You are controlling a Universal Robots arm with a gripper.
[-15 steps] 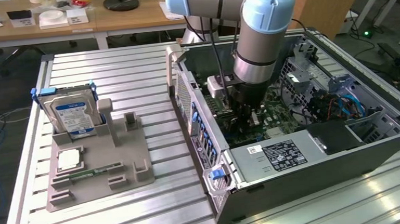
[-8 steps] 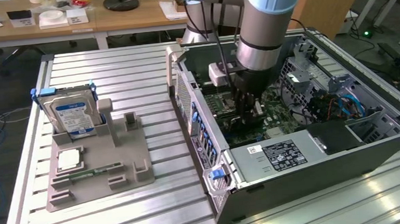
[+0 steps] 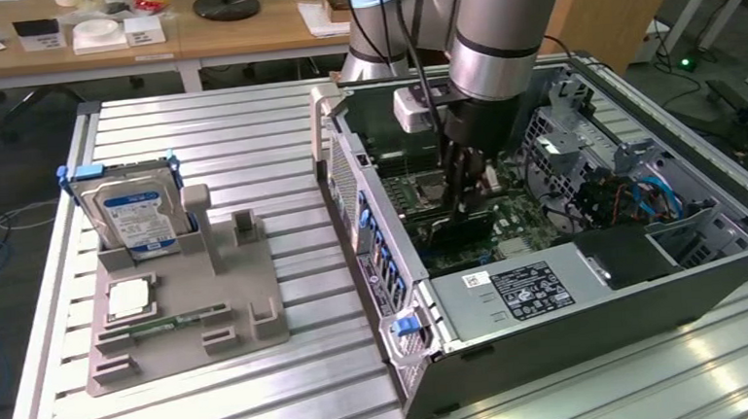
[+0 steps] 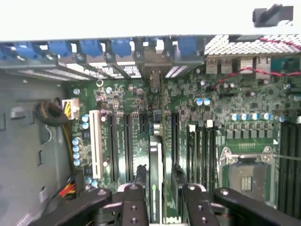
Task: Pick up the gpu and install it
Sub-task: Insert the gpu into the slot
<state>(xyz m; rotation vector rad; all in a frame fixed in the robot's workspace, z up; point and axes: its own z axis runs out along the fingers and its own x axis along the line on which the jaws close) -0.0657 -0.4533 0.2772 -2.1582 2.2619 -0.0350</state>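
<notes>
Underneath everything, a ribbed metal table (image 3: 213, 132) is carrying the work, with wooden desks (image 3: 143, 43) standing behind it in the room. One open computer case (image 3: 549, 296) is lying on the table, and one grey holder tray (image 3: 211, 307) is sitting at the exterior view's left, propping up one blue-labelled hard drive (image 3: 133, 210). One arm is reaching into the case, its gripper (image 4: 159, 188) closing on the gpu (image 4: 156, 160) edge-on, standing upright over the motherboard (image 4: 188, 117) slots.

Tool (image 4: 162, 195) closes on gpu (image 4: 156, 160) edge-on over motherboard (image 4: 188, 117) slot (blue latches (image 4: 89, 47) beyond).
</notes>
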